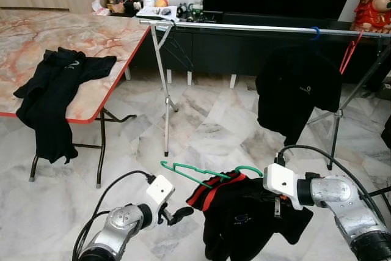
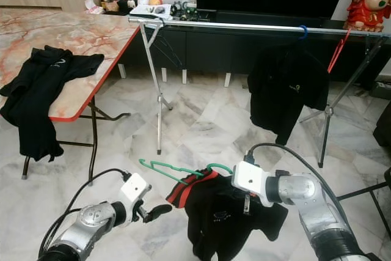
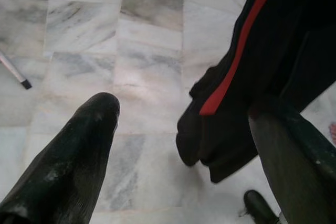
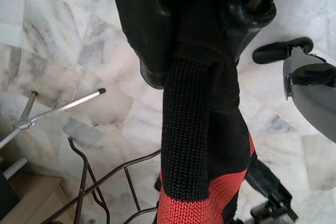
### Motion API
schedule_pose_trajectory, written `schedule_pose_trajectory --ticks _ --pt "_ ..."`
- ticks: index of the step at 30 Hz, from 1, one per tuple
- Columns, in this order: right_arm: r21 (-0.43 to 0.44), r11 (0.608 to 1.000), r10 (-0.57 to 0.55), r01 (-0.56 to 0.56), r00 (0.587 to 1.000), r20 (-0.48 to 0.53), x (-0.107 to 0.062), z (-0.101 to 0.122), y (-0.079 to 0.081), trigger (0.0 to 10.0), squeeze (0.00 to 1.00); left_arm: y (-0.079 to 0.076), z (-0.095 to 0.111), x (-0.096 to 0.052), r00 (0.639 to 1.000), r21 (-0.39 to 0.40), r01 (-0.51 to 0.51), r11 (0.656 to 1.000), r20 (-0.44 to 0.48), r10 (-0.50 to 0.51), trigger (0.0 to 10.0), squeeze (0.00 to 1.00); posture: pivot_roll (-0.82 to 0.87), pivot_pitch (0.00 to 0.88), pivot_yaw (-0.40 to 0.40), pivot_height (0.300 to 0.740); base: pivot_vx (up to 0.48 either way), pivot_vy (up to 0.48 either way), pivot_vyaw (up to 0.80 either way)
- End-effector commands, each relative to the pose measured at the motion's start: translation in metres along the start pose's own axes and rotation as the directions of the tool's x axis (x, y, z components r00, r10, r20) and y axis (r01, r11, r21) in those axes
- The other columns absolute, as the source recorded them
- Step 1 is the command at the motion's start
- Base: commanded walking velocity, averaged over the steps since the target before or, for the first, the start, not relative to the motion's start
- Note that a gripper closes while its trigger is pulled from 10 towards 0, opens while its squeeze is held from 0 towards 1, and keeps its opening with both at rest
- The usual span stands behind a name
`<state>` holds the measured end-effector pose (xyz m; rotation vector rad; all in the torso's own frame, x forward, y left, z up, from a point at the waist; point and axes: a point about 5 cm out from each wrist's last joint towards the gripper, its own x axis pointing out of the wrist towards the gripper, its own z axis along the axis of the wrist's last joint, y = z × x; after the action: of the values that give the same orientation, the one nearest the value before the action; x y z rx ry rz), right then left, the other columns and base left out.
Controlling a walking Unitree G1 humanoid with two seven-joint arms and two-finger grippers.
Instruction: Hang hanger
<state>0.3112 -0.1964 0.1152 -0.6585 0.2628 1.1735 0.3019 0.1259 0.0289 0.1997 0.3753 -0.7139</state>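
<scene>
1. The right gripper (image 4: 210, 30) is closed on the black shirt with red trim (image 1: 244, 215), pinching its ribbed collar, low in front of the robot above the marble floor (image 1: 208, 132).
2. The shirt hangs on a green hanger (image 1: 195, 172), whose hook points up beside the right wrist.
3. The left gripper (image 1: 177, 215) is just beside the shirt, its 2 fingers (image 3: 68, 156) spread apart and holding nothing.
4. Farther away stands a metal drying rack (image 1: 244, 27); on its rail hang a black shirt on a blue hanger (image 1: 298, 93) and a bare red hanger (image 1: 349, 53).
5. To the left, another black garment (image 1: 55, 93) lies over the edge of a marble-pattern folding table (image 1: 91, 38).
</scene>
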Motion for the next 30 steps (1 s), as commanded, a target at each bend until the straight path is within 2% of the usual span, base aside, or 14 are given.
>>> schedule_pose_trajectory --ticks 1,6,25,26,27,28,29,30 --pt "-0.025 0.999 -0.028 0.029 0.999 0.028 -0.007 0.009 -0.007 0.0 0.0 0.0 0.0 0.001 1.0 -0.014 0.0 1.0 0.011 0.0 10.0 0.0 0.04 0.054 -0.029 0.74 0.0 0.0 0.0" --pt "-0.035 0.999 -0.029 0.03 0.999 0.029 -0.007 0.012 -0.008 0.0 0.0 -0.004 0.002 0.005 0.999 -0.048 0.019 0.999 0.027 -0.018 10.0 0.0 0.04 0.053 -0.029 0.74 0.0 0.0 0.0" --pt "-0.057 0.998 -0.015 0.017 0.999 0.033 -0.01 0.02 -0.007 0.0 0.0 -0.011 0.008 0.017 0.999 -0.063 0.03 0.998 0.038 -0.027 10.0 0.0 0.01 0.039 -0.027 0.74 0.0 0.0 0.0" --pt "-0.057 0.998 -0.015 0.017 0.999 0.033 -0.01 0.02 -0.006 0.0 0.0 -0.011 0.008 0.017 0.999 -0.066 0.032 0.997 0.039 -0.03 8.9 0.0 0.01 0.039 -0.027 0.74 0.0 0.0 0.0" --pt "-0.057 0.998 -0.014 0.016 0.999 0.033 -0.011 0.02 -0.006 0.0 0.0 -0.012 0.008 0.017 0.999 -0.067 0.033 0.997 0.039 -0.03 5.4 0.0 0.01 0.038 -0.026 0.74 0.0 0.0 0.0" --pt "-0.056 0.998 -0.014 0.016 0.999 0.032 -0.011 0.02 -0.006 0.0 0.0 -0.012 0.008 0.017 0.999 -0.068 0.033 0.997 0.039 -0.03 5.4 0.0 0.01 0.038 -0.026 0.74 0.0 0.0 0.0" --pt "-0.055 0.998 -0.015 0.017 0.999 0.032 -0.011 0.019 -0.006 0.0 0.0 -0.012 0.008 0.018 0.999 -0.067 0.033 0.997 0.037 -0.03 0.5 0.0 0.01 0.038 -0.026 0.74 0.0 0.0 0.0" --pt "-0.053 0.998 -0.016 0.018 0.999 0.031 -0.011 0.019 -0.006 0.0 0.0 -0.013 0.008 0.018 0.999 -0.067 0.032 0.997 0.036 -0.03 0.0 0.0 0.01 0.038 -0.026 0.74 0.0 0.0 0.0"
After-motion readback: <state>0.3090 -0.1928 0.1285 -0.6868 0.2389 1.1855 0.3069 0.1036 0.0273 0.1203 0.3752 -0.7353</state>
